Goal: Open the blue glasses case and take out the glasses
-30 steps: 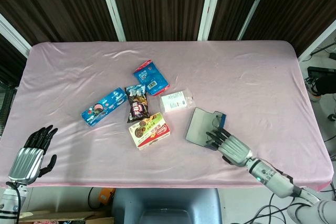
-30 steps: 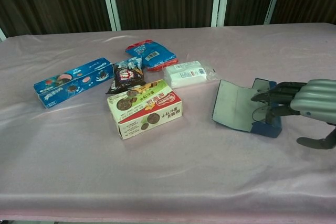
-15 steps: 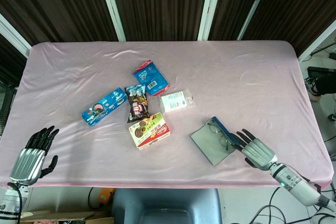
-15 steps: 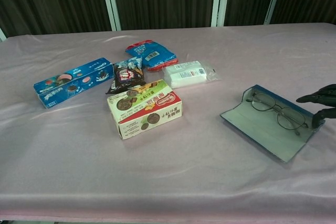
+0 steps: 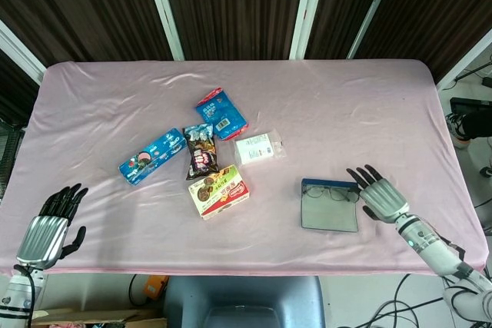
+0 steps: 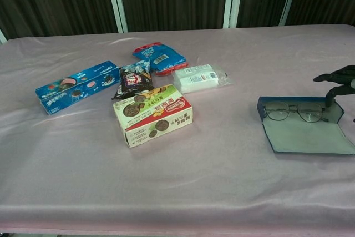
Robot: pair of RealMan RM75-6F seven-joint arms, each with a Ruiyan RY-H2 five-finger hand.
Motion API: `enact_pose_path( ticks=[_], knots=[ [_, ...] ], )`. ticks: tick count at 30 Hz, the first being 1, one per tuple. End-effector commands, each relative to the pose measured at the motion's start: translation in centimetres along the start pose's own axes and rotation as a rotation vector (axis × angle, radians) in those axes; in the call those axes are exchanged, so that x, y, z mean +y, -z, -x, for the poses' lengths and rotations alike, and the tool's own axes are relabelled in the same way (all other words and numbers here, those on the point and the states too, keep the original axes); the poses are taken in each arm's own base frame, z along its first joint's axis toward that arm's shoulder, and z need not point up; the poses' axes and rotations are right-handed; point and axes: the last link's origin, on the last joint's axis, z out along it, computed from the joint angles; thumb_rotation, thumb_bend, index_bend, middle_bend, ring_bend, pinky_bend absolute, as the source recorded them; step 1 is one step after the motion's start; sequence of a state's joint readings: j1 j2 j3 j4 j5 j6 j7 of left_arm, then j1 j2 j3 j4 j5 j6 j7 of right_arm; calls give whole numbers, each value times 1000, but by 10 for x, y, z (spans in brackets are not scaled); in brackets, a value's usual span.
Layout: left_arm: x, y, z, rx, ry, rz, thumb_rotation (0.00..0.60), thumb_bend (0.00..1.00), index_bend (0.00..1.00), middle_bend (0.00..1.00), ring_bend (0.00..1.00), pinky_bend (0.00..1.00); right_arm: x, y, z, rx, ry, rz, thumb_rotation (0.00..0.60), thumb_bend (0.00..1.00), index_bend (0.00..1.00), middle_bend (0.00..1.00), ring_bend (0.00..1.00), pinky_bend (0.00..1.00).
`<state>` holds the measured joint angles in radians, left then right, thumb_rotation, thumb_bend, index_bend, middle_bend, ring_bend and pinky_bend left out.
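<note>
The blue glasses case (image 5: 329, 206) (image 6: 304, 127) lies open on the pink cloth at the right, its grey lid flap spread toward the front edge. Thin wire-framed glasses (image 5: 336, 193) (image 6: 294, 111) lie in its back half. My right hand (image 5: 377, 192) (image 6: 338, 81) hovers just right of the case with fingers spread, holding nothing; only its fingertips show in the chest view. Near the front left corner my left hand (image 5: 52, 220) stays off the table, fingers apart and empty.
Snack packs cluster left of centre: a blue cookie box (image 5: 151, 157), a dark wrapper (image 5: 201, 152), a red-blue pouch (image 5: 221, 114), a red-green box (image 5: 219, 190) and a white packet (image 5: 256, 148). The table's right edge (image 5: 460, 182) lies close to the hand.
The case has turned and now lies square with its lid flap toward the front. My right hand came off the case and moved to its right side, fingers spread. The left hand barely moved.
</note>
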<state>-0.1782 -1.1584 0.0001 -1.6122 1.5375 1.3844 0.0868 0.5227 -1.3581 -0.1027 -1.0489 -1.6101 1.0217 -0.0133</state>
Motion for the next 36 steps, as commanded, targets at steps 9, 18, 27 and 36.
enact_pose_path(
  ticks=[9,18,27,36],
  knots=[
    [0,-2,0,-2,2,0,600,443,0,14,18,127,7,-13,-5,7,29,50,600,525,418,0,0,0],
    [2,-1,0,-4,7,6,600,444,0,14,18,128,14,9,-18,104,-12,50,600,525,429,0,0,0],
    [2,-1,0,-3,9,11,600,442,0,14,18,128,-5,-32,-36,132,-87,65,600,524,451,0,0,0],
    [2,-3,1,-7,11,15,600,443,0,14,18,128,-33,-66,-38,84,-60,40,600,524,488,0,0,0]
  ],
)
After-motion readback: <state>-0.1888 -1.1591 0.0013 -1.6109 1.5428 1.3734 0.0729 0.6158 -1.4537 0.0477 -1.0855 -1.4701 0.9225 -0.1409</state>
